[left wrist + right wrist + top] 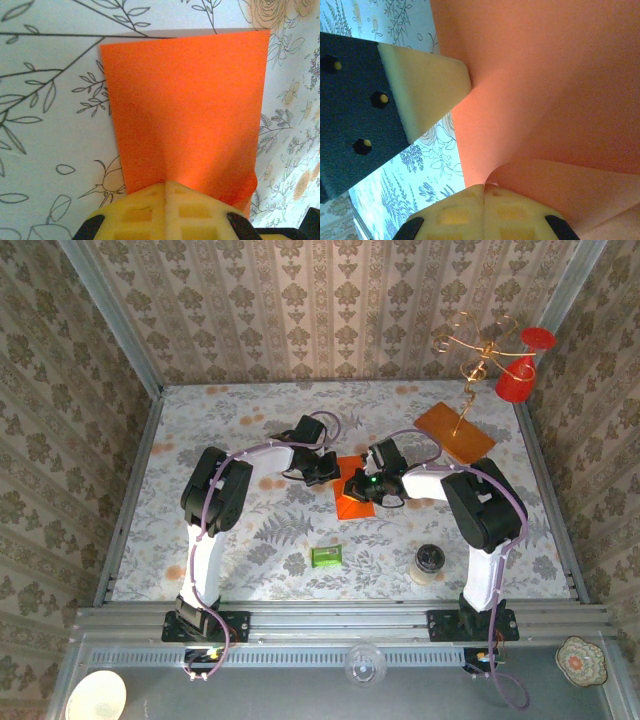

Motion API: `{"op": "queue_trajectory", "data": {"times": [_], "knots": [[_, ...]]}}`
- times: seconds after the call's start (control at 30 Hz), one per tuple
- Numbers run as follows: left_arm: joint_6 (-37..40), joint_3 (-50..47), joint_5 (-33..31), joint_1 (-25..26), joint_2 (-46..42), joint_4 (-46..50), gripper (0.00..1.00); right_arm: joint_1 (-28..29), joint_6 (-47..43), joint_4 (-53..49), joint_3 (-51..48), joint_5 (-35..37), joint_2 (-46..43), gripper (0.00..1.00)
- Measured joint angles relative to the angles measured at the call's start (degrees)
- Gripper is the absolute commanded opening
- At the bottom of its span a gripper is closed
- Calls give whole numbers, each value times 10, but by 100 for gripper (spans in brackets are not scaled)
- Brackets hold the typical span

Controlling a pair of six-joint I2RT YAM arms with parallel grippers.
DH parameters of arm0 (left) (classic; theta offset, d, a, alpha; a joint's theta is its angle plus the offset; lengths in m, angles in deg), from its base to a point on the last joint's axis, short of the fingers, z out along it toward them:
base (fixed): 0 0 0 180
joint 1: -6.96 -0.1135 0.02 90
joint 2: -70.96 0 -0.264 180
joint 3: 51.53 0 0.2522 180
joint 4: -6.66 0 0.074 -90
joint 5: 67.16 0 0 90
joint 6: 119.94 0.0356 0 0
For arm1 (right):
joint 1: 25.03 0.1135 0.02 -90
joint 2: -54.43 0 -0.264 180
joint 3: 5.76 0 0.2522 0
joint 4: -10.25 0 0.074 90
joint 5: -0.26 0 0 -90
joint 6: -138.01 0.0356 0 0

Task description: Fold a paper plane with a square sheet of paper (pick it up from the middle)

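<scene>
The bright orange square sheet of paper [350,504] lies at mid-table between my two grippers. My left gripper [322,473] comes in from the left. In the left wrist view the sheet [185,100] spreads flat over the cloth, and a faint crease runs into the left gripper [166,183], shut on its near edge. In the right wrist view the sheet [545,75] lifts and curls into my right gripper [484,186], shut on it, with a left fingertip [427,82] pressing its edge. From the top, the right gripper [368,490] sits over the sheet. The paper plane is not formed.
A brownish-orange board [455,430] with a gold wire stand [478,345] and a red cup [515,380] stand at the back right. A small green packet [326,556] and a jar [430,562] sit near the front. Metal rails [135,490] border the floral tablecloth.
</scene>
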Motion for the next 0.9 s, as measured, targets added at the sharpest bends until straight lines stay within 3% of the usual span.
{"op": "queue_trajectory", "data": {"times": [0.9], "knots": [[0,-3,1,0,-1,-4,4,0,0,3,3,0,10,5]]}}
